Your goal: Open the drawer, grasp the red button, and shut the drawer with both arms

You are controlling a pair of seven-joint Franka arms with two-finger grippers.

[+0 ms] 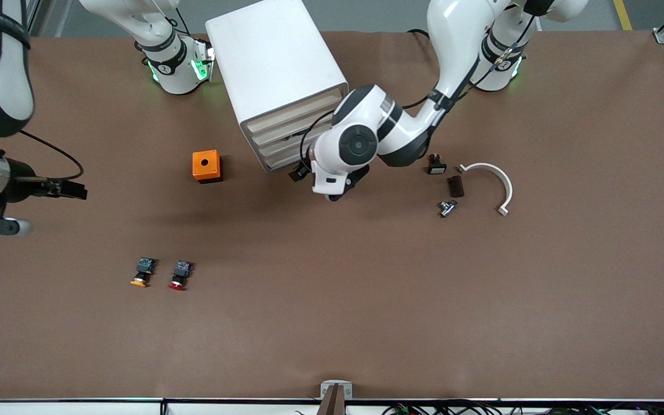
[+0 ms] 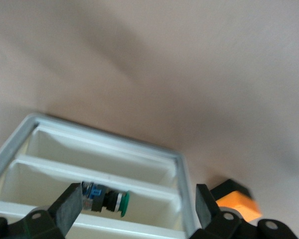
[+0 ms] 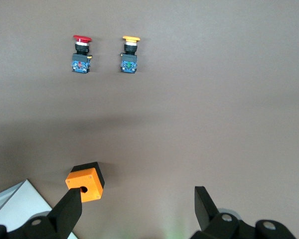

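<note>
The left gripper hung with its fingers spread wide and empty at the front of the white cabinet, which stood near the bench's edge along the robots' bases. Its wrist view looked into a drawer holding what seemed to be a green-capped button. The right gripper, fingers likewise apart and empty, hovered over the bench toward the right arm's end. The red-capped button lay on the bench beside an orange-capped button, both nearer the front camera than the orange box.

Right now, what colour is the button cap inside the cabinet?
Green cap; left wrist view shows it best.
</note>
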